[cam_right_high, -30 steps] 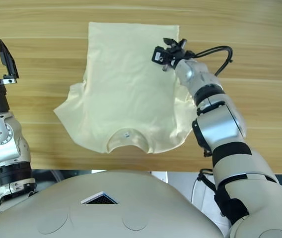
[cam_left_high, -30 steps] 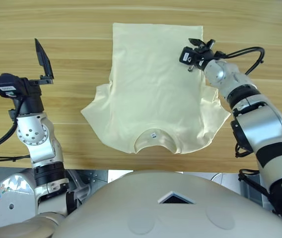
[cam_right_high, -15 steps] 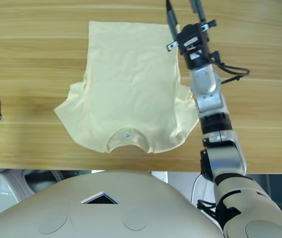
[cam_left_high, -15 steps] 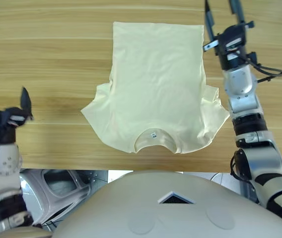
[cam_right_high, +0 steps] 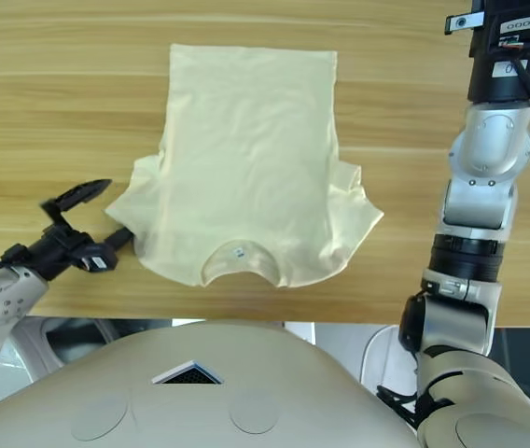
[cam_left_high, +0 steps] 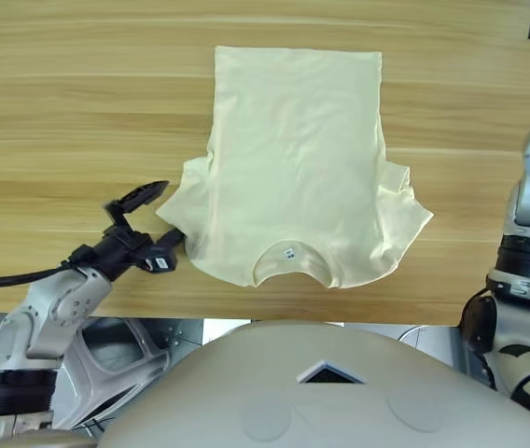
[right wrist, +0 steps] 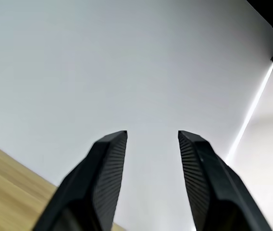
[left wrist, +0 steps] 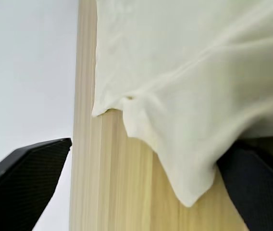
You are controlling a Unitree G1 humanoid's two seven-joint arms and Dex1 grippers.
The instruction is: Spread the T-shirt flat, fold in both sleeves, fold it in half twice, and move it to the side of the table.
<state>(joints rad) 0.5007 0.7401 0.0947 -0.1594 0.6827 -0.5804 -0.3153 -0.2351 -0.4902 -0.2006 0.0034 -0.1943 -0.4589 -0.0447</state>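
Left eye view has the pale T-shirt [cam_left_high: 293,149] lying in the middle of the table [cam_left_high: 60,103], hem toward the far edge and collar toward the near edge. Its body looks smooth enough to count as spread. Both sleeves stick out unfolded, so I judge the sleeve fold to be the step in hand. The left gripper [cam_left_high: 166,213] sits low at the left sleeve [cam_left_high: 188,198] with its jaws apart. One finger [left wrist: 254,180] is slipped under the sleeve's hem against the wood, and the other finger [left wrist: 23,178] stands clear of the cloth. That placement would let it pinch the sleeve and carry it inward. The right gripper [right wrist: 150,137] is held high toward the far right of the table, fingers apart and holding nothing, probably parked out of the way.
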